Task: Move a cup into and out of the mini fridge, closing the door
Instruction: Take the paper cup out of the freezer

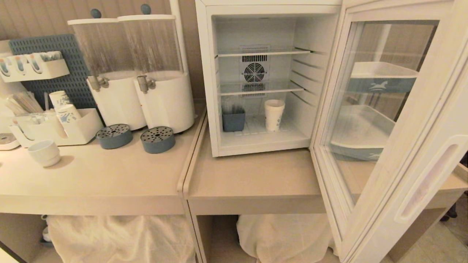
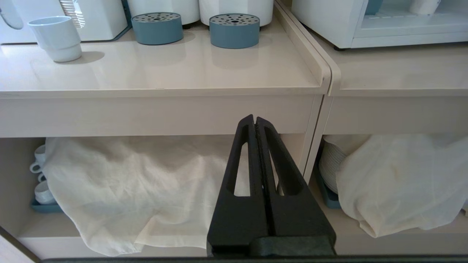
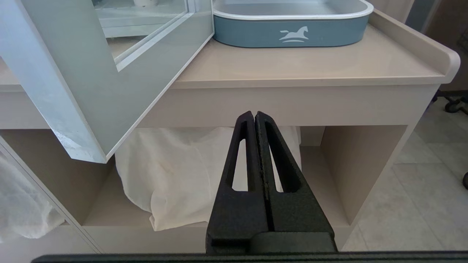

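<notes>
The white mini fridge [image 1: 208,73] stands on the right counter with its glass door [image 1: 420,153] swung wide open toward me on the right. Inside, on the fridge floor, the tall white paper cup [image 1: 274,114] stands upright beside a small blue-grey bin [image 1: 233,120]. Neither arm shows in the head view. My left gripper [image 2: 255,118] is shut and empty, held low in front of the counter's front edge. My right gripper [image 3: 254,115] is also shut and empty, low before the right counter, under the door's lower corner [image 3: 91,153].
Two drink dispensers [image 1: 142,73] with round blue drip trays [image 1: 158,139] stand on the left counter, with a squat white mug [image 1: 44,152] and an organiser of paper cups [image 1: 65,128]. Blue-grey trays [image 3: 292,22] sit behind the door. White cloths [image 2: 128,190] cover the lower shelves.
</notes>
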Controlling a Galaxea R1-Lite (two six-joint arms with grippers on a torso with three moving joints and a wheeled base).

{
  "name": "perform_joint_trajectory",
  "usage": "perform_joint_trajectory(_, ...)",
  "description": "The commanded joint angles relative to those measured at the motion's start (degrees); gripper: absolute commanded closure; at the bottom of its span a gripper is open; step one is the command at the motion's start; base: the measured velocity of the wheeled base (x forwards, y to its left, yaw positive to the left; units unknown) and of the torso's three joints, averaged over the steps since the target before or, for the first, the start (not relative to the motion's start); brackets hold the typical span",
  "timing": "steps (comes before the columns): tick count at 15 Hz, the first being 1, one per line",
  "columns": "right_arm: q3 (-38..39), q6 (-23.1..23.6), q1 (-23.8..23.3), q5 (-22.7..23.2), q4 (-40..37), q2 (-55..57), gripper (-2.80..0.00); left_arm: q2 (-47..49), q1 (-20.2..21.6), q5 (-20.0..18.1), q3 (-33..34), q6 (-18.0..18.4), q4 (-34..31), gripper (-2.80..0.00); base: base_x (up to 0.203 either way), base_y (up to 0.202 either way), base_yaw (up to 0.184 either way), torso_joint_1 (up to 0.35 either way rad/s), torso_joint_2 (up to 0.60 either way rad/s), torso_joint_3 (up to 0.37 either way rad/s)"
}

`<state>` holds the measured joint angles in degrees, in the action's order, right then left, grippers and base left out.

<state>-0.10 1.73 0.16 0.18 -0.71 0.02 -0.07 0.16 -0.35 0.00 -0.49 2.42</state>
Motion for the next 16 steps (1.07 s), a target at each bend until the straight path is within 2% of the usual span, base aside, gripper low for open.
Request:
perform_joint_trajectory(1,0.01,0.03,0.02,-0.01,0.0,0.0,0.0,0.07,0.02,0.07,1.14,-0.1,0.04,0.0,0.0,0.0,0.0,0.0,0.0,0.0)
perform_joint_trajectory(6,0.01,-0.06,0.02,-0.05,0.0,-0.02,0.0,0.07,0.02,0.49,1.05,0.05,-0.09,0.0,-0.011,0.0,0.0,0.0,0.0,0.0)
perform_joint_trajectory(12,0.01,-0.06,0.02,-0.09,0.0,-0.02,0.0,0.07,0.02,0.53,1.05,0.05,-0.05,0.0,-0.176,0.0,0.0,0.003,0.0,0.002)
perform_joint_trajectory(16,0.01,-0.06,0.02,-0.01,-0.08,0.05,0.0,0.07,0.02,0.44,1.05,0.58,-0.14,0.0,-0.014,0.0,-0.001,0.001,0.0,0.002)
